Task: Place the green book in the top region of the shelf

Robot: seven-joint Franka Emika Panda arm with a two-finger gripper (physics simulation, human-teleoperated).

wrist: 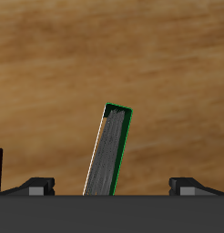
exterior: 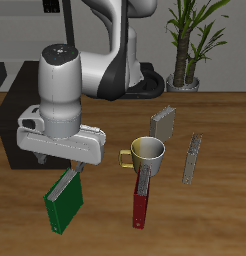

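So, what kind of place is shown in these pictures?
Probably a study or home office, rendered in a simulator. A wooden table carries books, such as the green book and a dark red book, plus a mug. A potted plant stands behind it.

The green book (exterior: pixel 65 203) has a bright green cover, and the wrist view shows its page edges (wrist: pixel 106 153) as streaky grey bordered by a thin green line. The tabletop (exterior: pixel 210 215) is warm brown with a wood-grain pattern; on it, the mug (exterior: pixel 148 154) is white with a yellow handle, the dark red book (exterior: pixel 141 199) is deep crimson, and two other books (exterior: pixel 165 125) are grey. The gripper (exterior: pixel 67 150) is pale grey-white, and the shelf (exterior: pixel 10 120) is matte black.
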